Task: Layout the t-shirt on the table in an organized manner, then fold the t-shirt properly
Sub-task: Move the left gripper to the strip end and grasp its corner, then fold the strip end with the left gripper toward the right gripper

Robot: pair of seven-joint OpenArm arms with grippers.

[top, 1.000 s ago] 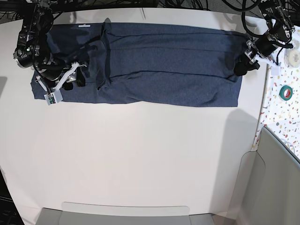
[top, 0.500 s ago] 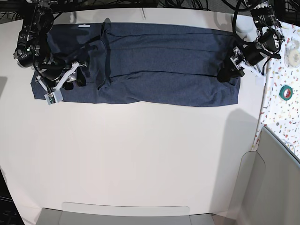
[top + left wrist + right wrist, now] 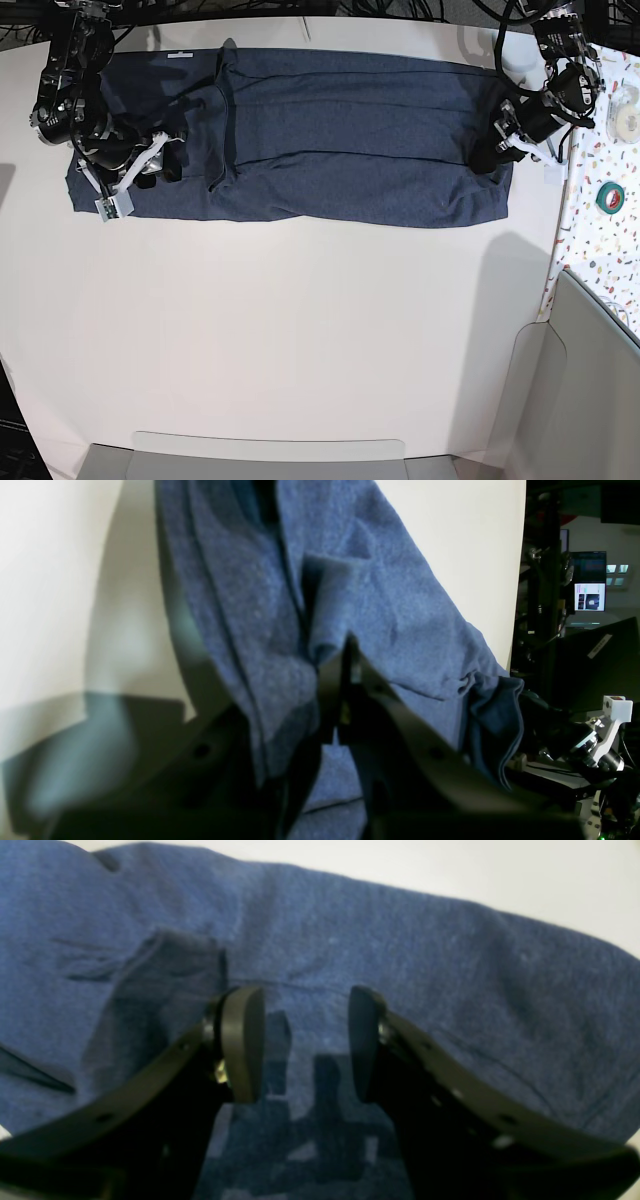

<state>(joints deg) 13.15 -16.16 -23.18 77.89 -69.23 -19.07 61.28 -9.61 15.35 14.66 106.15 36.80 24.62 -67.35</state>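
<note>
The dark navy t-shirt (image 3: 340, 140) lies spread in a long band across the far side of the white table (image 3: 300, 330). Its small white neck label (image 3: 180, 56) is at the far left, and no lettering shows. My left gripper (image 3: 488, 157) is at the shirt's right hem. In the left wrist view the gripper (image 3: 345, 690) is shut on a bunched fold of the t-shirt (image 3: 400, 630). My right gripper (image 3: 160, 172) is over the shirt's left end. In the right wrist view the gripper (image 3: 305, 1040) is part open well above the cloth (image 3: 450, 965), holding nothing.
A narrow confetti-speckled surface (image 3: 590, 230) runs along the table's right edge, with a green tape roll (image 3: 611, 195) and a white tape roll (image 3: 628, 120) on it. A grey bin (image 3: 590, 380) stands at the front right. A grey tray edge (image 3: 270, 458) lies along the front.
My left gripper has moved from the table's right edge leftward onto the shirt's right hem and closed on it, then eased slightly back right. The right arm has barely moved.
</note>
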